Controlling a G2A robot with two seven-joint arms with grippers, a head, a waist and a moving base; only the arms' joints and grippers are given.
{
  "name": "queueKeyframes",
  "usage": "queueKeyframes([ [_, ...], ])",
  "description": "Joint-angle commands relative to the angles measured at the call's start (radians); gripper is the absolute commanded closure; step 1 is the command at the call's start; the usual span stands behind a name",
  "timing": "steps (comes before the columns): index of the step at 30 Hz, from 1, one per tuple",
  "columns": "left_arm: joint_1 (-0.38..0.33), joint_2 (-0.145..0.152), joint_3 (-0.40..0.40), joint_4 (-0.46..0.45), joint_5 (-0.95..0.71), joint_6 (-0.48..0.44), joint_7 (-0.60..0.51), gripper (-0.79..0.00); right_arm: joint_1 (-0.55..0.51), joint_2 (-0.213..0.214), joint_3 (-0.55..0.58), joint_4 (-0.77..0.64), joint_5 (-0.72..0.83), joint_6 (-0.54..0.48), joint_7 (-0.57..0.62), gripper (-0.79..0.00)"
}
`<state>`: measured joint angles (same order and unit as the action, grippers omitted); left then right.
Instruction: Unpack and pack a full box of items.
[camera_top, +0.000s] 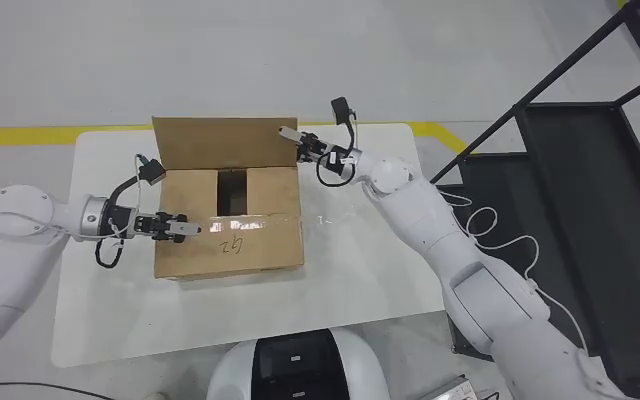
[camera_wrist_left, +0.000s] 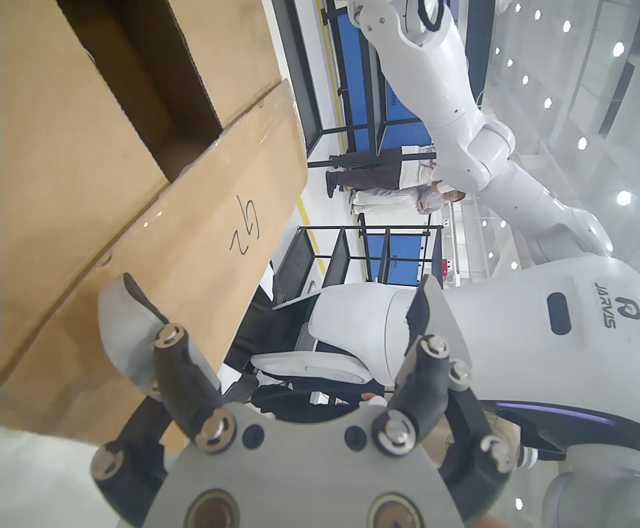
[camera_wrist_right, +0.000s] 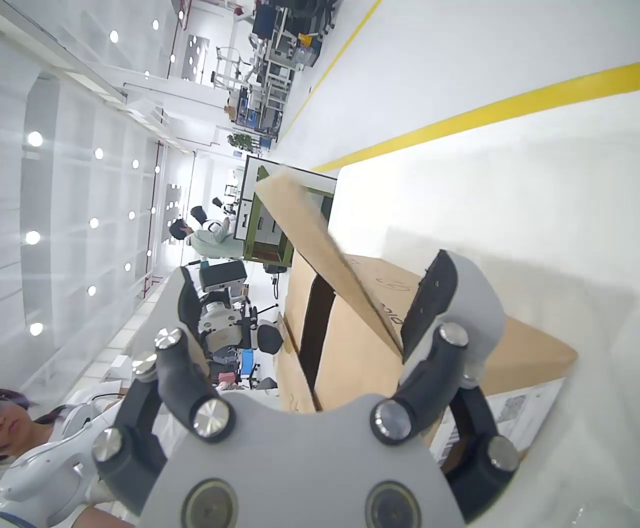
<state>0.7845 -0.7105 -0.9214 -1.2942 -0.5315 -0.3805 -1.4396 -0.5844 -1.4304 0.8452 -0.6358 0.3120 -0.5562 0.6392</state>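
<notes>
Cardboard box (camera_top: 228, 235) sits in the middle of the white surface (camera_top: 350, 280) with its back flap (camera_top: 222, 142) raised; my left pincer (camera_top: 187, 227) is spread wide over its left top edge, and my right pincer (camera_top: 290, 132) is spread at the flap's right corner, the flap edge between its fingers.

Left arm (camera_top: 45, 222): comes in from the robot's left, forearm held low and level, wrist pointing across toward its right.
Left gripper (camera_top: 190, 228): fingers (camera_wrist_left: 120, 310) spread wide apart, holding nothing.
Right arm (camera_top: 440, 235): stretched forward, angled inward, elbow slightly bent.
Right gripper (camera_top: 288, 132): pads (camera_wrist_right: 430, 295) wide apart, clamped on nothing.
</notes>
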Motion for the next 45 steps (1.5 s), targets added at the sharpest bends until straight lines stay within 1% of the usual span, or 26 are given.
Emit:
queueKeyframes([
  [1,-0.003,-0.001,0.0,0.001,0.0,0.0,0.0,-0.785,0.015,-0.009,-0.001,0.02,0.008,-0.026,0.0,-0.785],
  [6,-0.002,-0.001,-0.003,0.001,0.001,-0.003,0.003,-0.785,0.027,-0.017,0.008,0.049,0.025,-0.108,0.027,-0.785],
  [12,0.0,-0.003,-0.001,-0.005,0.005,-0.008,0.008,-0.785,0.012,-0.011,0.031,0.025,0.045,-0.202,0.106,-0.785],
  [14,-0.001,-0.004,0.0,-0.008,0.008,-0.009,0.009,-0.785,0.003,-0.004,0.041,0.009,0.043,-0.221,0.13,-0.785],
  [18,-0.001,-0.003,-0.001,-0.016,0.021,-0.012,0.012,-0.785,-0.021,0.011,0.061,-0.044,0.033,-0.226,0.183,-0.785],
  [22,0.007,0.0,-0.011,-0.026,0.03,-0.019,0.019,-0.785,-0.056,0.031,0.083,-0.134,0.017,-0.197,0.238,-0.785],
  [27,0.026,0.005,-0.026,-0.049,0.044,-0.026,0.026,-0.785,-0.119,0.058,0.114,-0.288,-0.011,-0.135,0.29,-0.785],
  [31,0.041,0.008,-0.037,-0.068,0.051,-0.032,0.032,-0.785,-0.178,0.078,0.162,-0.412,-0.021,-0.115,0.264,-0.785],
  [35,0.058,0.013,-0.053,-0.097,0.065,-0.042,0.043,-0.785,-0.233,0.094,0.211,-0.523,-0.062,-0.092,0.194,-0.785],
  [38,0.079,0.024,-0.078,-0.112,0.081,-0.048,0.048,-0.785,-0.271,0.102,0.233,-0.586,-0.09,-0.033,0.15,-0.785],
  [41,0.114,0.036,-0.11,-0.128,0.082,-0.047,0.047,-0.785,-0.292,0.107,0.236,-0.617,-0.095,0.032,0.165,-0.785],
  [45,0.159,0.05,-0.146,-0.133,0.085,-0.049,0.049,-0.785,-0.296,0.108,0.229,-0.613,-0.105,0.065,0.166,-0.785],
])
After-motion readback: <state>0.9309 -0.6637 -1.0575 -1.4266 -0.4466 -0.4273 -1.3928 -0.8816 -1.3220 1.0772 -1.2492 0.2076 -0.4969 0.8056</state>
